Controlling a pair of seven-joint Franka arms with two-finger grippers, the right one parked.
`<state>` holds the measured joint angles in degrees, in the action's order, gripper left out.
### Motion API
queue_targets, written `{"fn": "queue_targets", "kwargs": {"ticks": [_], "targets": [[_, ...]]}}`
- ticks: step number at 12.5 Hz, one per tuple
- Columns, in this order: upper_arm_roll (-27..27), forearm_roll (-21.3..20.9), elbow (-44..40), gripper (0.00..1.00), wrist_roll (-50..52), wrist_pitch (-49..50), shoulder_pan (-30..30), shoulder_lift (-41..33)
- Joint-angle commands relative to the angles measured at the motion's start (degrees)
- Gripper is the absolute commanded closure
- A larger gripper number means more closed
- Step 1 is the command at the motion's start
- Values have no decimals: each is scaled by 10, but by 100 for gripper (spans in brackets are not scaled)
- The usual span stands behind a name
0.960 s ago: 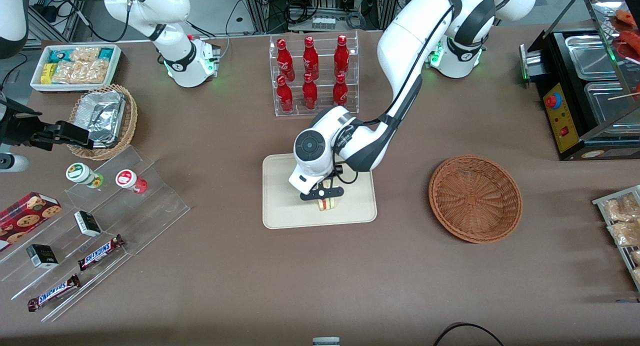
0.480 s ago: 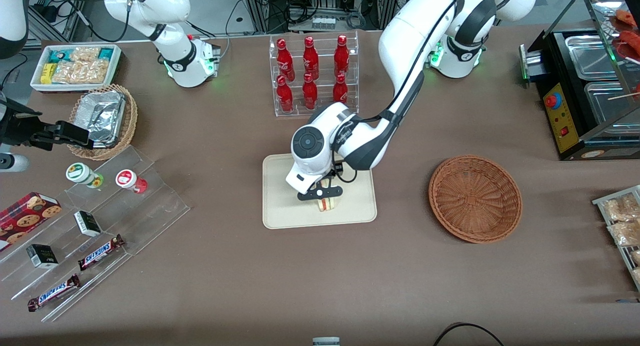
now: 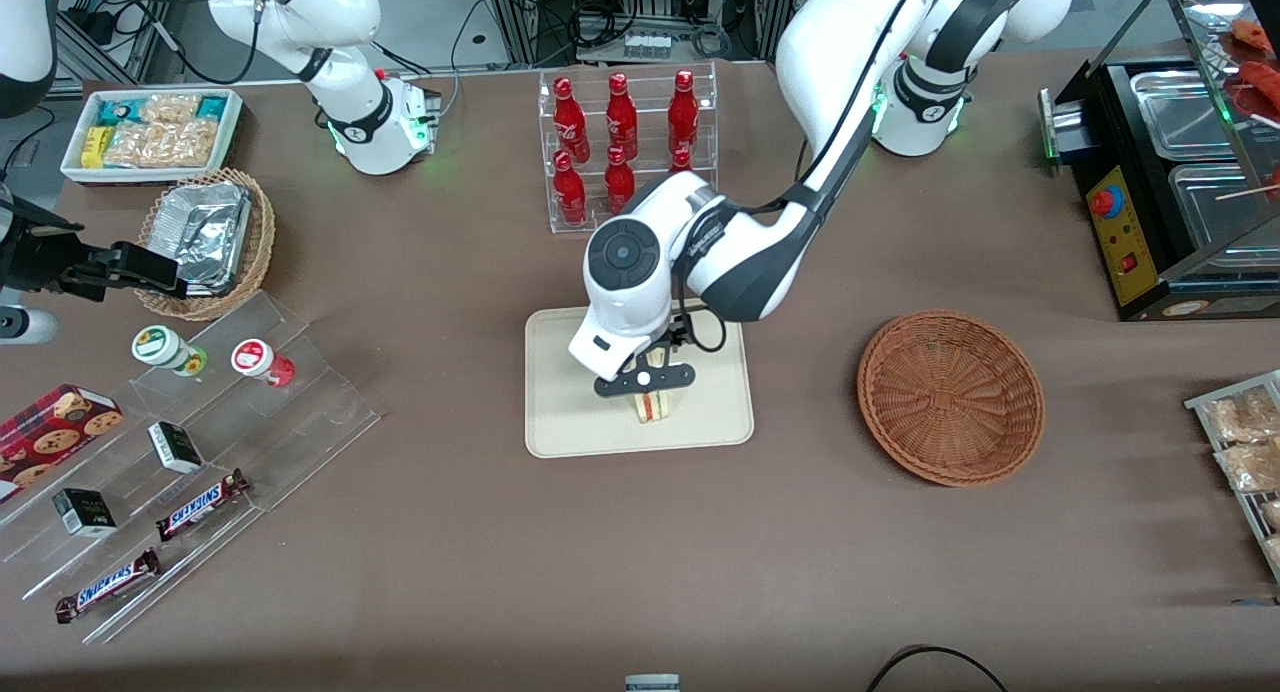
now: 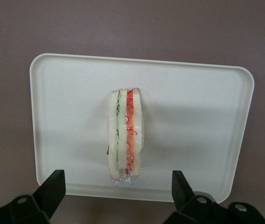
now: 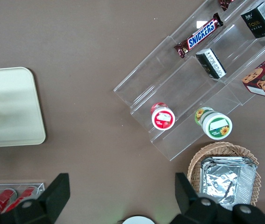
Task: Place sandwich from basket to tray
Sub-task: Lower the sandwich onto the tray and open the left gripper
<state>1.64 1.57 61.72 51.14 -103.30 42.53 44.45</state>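
Observation:
The sandwich [image 3: 656, 405] [image 4: 125, 137] stands on its edge on the cream tray [image 3: 570, 422] [image 4: 67, 107], its green and red filling lines showing. My gripper [image 3: 645, 380] [image 4: 117, 186] hangs open above it, clear of the bread, with one black fingertip [image 4: 53, 184] on each side and a wide gap between them. The reddish-brown wicker basket [image 3: 950, 397] sits on the table toward the working arm's end, with nothing in it.
A clear rack of red bottles [image 3: 625, 152] stands farther from the front camera than the tray. Toward the parked arm's end are an acrylic stepped shelf [image 3: 200, 442] with snacks, a tan basket of foil containers [image 3: 205, 237] and a white bin of packets [image 3: 150, 132].
The gripper has risen off the sandwich and the arm has lifted. The sandwich stays standing on the tray.

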Motion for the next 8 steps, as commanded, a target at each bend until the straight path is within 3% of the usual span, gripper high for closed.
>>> {"fn": "queue_targets", "kwargs": {"ticks": [1, 4, 8], "targets": [[-24, 6, 5, 0, -20, 28, 1, -20], [-69, 13, 23, 0, -124, 59, 1, -40], [-143, 64, 122, 0, -218, 42, 0, -113]]}}
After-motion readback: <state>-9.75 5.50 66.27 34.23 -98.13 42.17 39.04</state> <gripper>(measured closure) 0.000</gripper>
